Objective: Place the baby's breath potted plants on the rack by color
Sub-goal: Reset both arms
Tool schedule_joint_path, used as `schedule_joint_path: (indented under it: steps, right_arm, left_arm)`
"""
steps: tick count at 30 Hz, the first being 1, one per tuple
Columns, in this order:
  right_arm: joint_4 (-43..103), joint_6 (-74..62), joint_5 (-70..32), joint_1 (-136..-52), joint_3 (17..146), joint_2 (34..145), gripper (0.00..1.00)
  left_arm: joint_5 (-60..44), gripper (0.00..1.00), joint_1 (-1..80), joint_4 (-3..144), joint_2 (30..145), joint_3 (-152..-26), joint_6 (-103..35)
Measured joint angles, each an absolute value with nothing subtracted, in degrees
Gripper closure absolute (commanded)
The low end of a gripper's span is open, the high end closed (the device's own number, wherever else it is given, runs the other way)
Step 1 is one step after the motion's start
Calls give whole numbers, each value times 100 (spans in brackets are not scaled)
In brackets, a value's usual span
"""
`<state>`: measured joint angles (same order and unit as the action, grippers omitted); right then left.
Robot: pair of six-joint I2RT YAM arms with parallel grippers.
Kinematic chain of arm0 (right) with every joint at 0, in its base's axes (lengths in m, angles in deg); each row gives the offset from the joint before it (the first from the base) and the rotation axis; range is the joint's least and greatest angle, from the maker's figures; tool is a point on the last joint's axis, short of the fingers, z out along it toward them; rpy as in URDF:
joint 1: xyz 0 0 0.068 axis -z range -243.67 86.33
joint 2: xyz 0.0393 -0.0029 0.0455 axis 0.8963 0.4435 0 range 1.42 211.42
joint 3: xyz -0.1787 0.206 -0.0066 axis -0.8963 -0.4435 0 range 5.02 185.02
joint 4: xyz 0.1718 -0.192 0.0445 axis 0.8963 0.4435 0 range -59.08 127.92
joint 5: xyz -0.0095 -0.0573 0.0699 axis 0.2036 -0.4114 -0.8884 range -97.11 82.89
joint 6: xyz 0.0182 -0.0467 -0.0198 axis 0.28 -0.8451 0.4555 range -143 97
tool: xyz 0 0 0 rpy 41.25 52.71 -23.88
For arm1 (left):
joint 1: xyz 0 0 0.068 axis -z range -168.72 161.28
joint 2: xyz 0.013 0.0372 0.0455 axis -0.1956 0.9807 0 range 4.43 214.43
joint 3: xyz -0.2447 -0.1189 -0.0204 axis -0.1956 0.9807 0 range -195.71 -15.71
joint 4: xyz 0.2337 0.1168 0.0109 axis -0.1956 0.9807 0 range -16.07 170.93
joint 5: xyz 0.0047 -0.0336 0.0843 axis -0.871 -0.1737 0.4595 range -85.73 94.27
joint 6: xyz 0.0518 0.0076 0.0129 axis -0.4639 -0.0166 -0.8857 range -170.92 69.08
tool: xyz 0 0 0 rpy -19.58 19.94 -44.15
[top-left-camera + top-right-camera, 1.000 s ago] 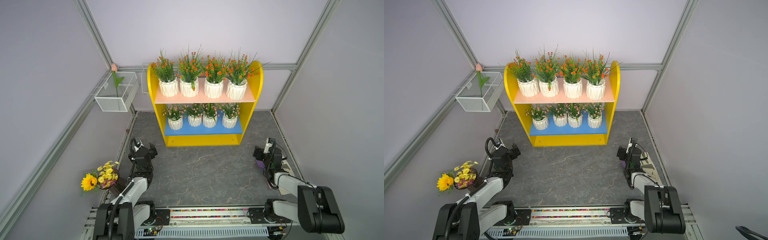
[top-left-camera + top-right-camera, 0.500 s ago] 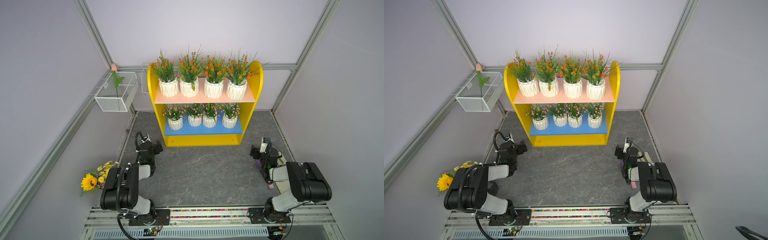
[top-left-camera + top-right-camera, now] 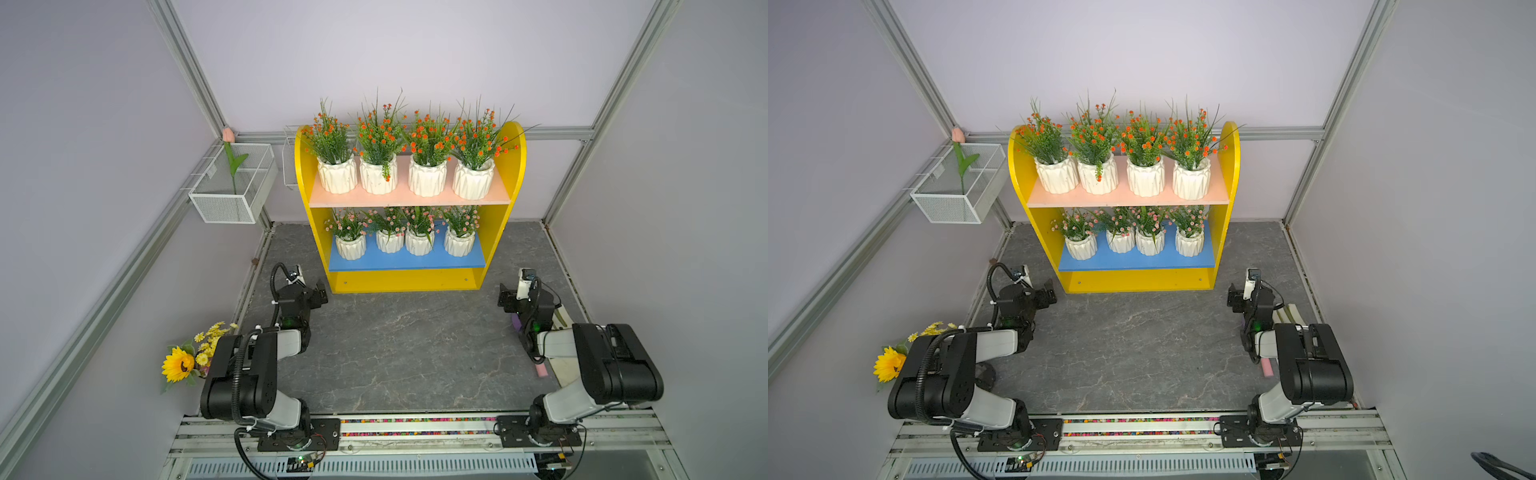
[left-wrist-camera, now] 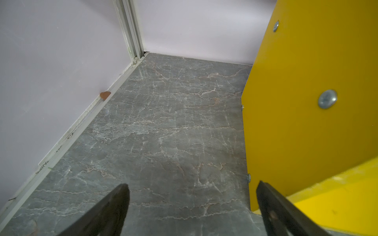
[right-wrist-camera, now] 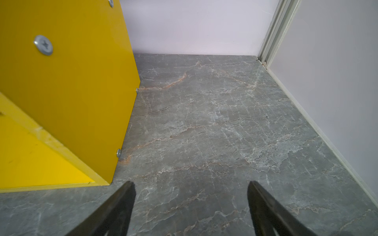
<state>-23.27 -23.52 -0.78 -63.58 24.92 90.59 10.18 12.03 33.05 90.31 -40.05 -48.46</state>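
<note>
The rack (image 3: 505, 195) (image 3: 1225, 195) stands against the back wall. Several baby's breath potted plants with orange blooms (image 3: 376, 137) stand in a row on its pale pink upper board (image 3: 409, 200). Several with pale pink blooms (image 3: 390, 222) stand in a row on the blue lower board (image 3: 407, 261). My left gripper (image 3: 320, 291) (image 4: 192, 190) hangs open and empty over the floor beside the rack's left front corner (image 4: 306, 102). My right gripper (image 3: 505, 297) (image 5: 191, 188) is open and empty, just off the rack's right front corner (image 5: 71, 81).
A white wire basket (image 3: 232, 187) holding a pink tulip (image 3: 228, 135) hangs on the left wall. A sunflower bouquet (image 3: 187, 357) stands behind my left arm. Small pink (image 3: 541, 371) and purple (image 3: 516, 322) items lie under my right arm. Grey stone floor (image 3: 407, 345) stretches before the rack.
Both arms have moved forward, their elbows now raised near the front rail. Both grippers have drawn slightly closer to the rack's front corners and stay open.
</note>
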Motion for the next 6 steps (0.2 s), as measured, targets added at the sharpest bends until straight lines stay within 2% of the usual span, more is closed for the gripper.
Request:
schedule_joint_path:
  steps: [6]
  right_arm:
    - [-2290, -2374, -207, -6355, 2531, 9059, 12]
  left_arm:
    - [1018, 1, 1203, 3305, 9031, -4005, -4846]
